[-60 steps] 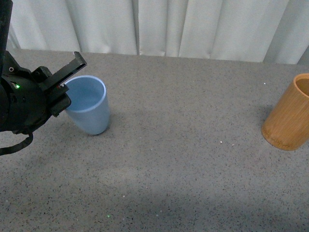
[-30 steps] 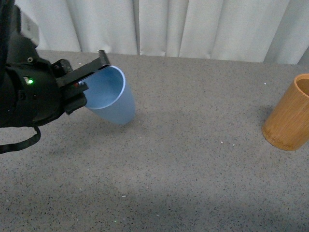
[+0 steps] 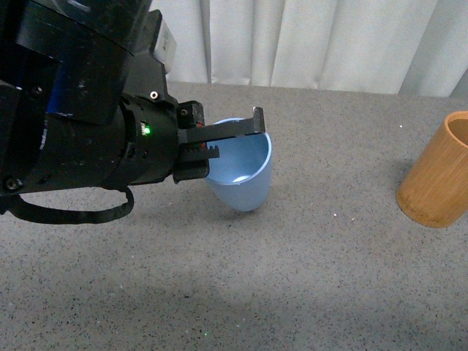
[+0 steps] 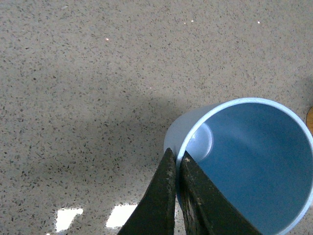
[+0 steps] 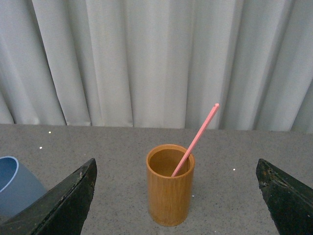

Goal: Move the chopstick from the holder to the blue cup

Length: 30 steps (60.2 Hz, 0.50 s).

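Left gripper (image 4: 177,160): yours is closed narrow on the wall of the blue cup (image 3: 247,178), with one finger inside the rim and one outside.
Blue cup: it is tilted in that grip, mouth turned toward the left arm, and it looks empty. You cannot tell from these views whether its base touches the counter (image 3: 307,292).
Right gripper (image 5: 176,162): it is spread wide and holds nothing. You see its dark fingers (image 5: 71,198) at the two sides of the right wrist view, with the holder between them and farther off.
Holder (image 5: 169,198): it stands upright on the counter, well apart from the blue cup, at the right edge of the front view.
Chopstick (image 5: 198,135): it is inside the holder, leaning against the rim, with most of its length sticking out above. Neither gripper touches it.
Backdrop: a pale pleated curtain (image 5: 122,58) hangs behind the counter.
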Available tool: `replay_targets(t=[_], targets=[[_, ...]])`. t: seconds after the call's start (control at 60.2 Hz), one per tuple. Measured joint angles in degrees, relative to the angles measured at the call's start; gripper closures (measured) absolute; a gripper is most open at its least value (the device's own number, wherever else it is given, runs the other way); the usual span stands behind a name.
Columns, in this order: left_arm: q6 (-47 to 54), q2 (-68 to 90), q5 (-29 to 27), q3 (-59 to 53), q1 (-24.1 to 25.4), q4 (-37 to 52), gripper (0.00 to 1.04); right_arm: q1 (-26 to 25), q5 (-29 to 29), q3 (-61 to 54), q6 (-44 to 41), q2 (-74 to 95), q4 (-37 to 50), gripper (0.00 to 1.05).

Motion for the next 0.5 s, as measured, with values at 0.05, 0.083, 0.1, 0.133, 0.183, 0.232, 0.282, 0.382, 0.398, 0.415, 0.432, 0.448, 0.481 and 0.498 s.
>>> replay_targets(t=[0.05, 0.083, 0.1, 0.133, 0.183, 0.232, 0.282, 0.382, 0.398, 0.415, 0.432, 0.448, 0.481, 0.498], targets=[[0.2, 0.9, 0.1, 0.6, -0.5, -0.2, 1.01, 0.0, 0.0, 0.0, 0.0, 0.0, 0.0, 0.1], [0.2, 1.3, 0.0, 1.0, -0.9, -0.4, 1.01, 0.0, 0.0, 0.0, 0.0, 0.0, 0.0, 0.1], [0.2, 1.4, 0.0, 1.1, -1.0, -0.5, 1.01, 0.0, 0.0, 0.0, 0.0, 0.0, 0.0, 0.1], [0.3, 1.8, 0.0, 1.5, -1.3, -0.7, 1.01, 0.0, 0.0, 0.0, 0.0, 0.0, 0.0, 0.1], [0.4, 2.5, 0.1, 1.9, -1.9, -0.9, 1.01, 0.0, 0.0, 0.0, 0.0, 0.0, 0.0, 0.1], [0.4, 3.2, -0.1, 2.3, -2.4, -1.4, 1.01, 0.0, 0.0, 0.0, 0.0, 0.0, 0.0, 0.1], [0.4, 4.0, -0.4, 2.6, -2.8, -1.9, 1.01, 0.0, 0.0, 0.0, 0.0, 0.0, 0.0, 0.1], [0.3, 4.5, -0.7, 3.0, -3.0, -2.2, 1.01, 0.0, 0.0, 0.0, 0.0, 0.0, 0.0, 0.1], [0.3, 4.5, -0.8, 3.0, -3.0, -2.3, 1.01, 0.0, 0.0, 0.0, 0.0, 0.0, 0.0, 0.1], [0.3, 4.5, -0.7, 3.1, -3.0, -2.3, 1.01, 0.0, 0.0, 0.0, 0.0, 0.0, 0.0, 0.1], [0.3, 4.6, -0.8, 3.2, -3.0, -2.3, 1.01, 0.0, 0.0, 0.0, 0.0, 0.0, 0.0, 0.1], [0.2, 4.6, -0.9, 3.2, -3.0, -2.4, 1.01, 0.0, 0.0, 0.0, 0.0, 0.0, 0.0, 0.1], [0.1, 4.6, -1.0, 3.3, -3.0, -2.5, 1.01, 0.0, 0.0, 0.0, 0.0, 0.0, 0.0, 0.1], [0.0, 4.6, -1.0, 3.3, -3.0, -2.6, 1.01, 0.0, 0.0, 0.0, 0.0, 0.0, 0.0, 0.1]])
